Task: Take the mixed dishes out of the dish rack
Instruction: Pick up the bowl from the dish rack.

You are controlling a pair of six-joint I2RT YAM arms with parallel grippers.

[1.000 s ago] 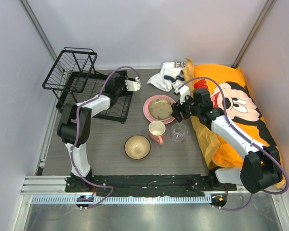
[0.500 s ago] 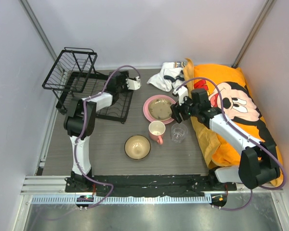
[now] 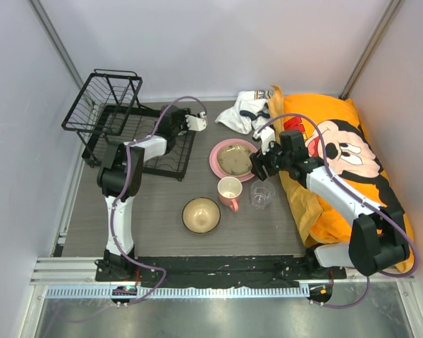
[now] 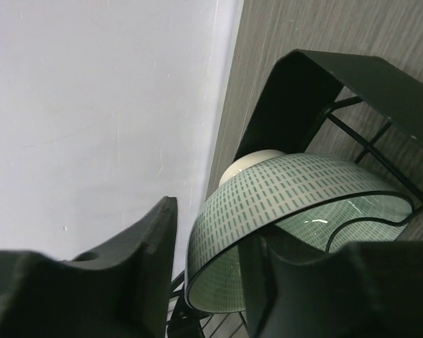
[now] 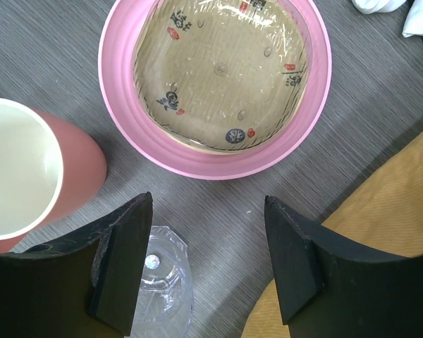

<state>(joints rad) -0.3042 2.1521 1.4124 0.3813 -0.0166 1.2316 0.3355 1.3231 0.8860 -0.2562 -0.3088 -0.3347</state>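
Note:
The black wire dish rack (image 3: 127,134) stands at the far left. At its right far corner my left gripper (image 3: 188,124) reaches a pale green bowl with a dash pattern (image 4: 296,190), which stands on edge beside a rack bracket (image 4: 324,84). The jaws straddle the bowl's rim, one finger inside, with a thin gap at the outer finger (image 4: 151,246). On the table sit a pink plate (image 3: 216,163) holding a tan dish (image 3: 235,160), a pink mug (image 3: 230,191), a clear glass (image 3: 261,194) and a cream-lined bowl (image 3: 201,215). My right gripper (image 3: 259,163) hangs open and empty between plate and glass.
An orange cartoon cushion (image 3: 338,155) fills the right side under the right arm. A crumpled white cloth (image 3: 243,111) lies at the back beside it. The rack's raised basket (image 3: 102,102) stands by the left wall.
The left jaws have narrowed around the bowl's rim while the left elbow swung right. The right gripper stayed over the plate's edge.

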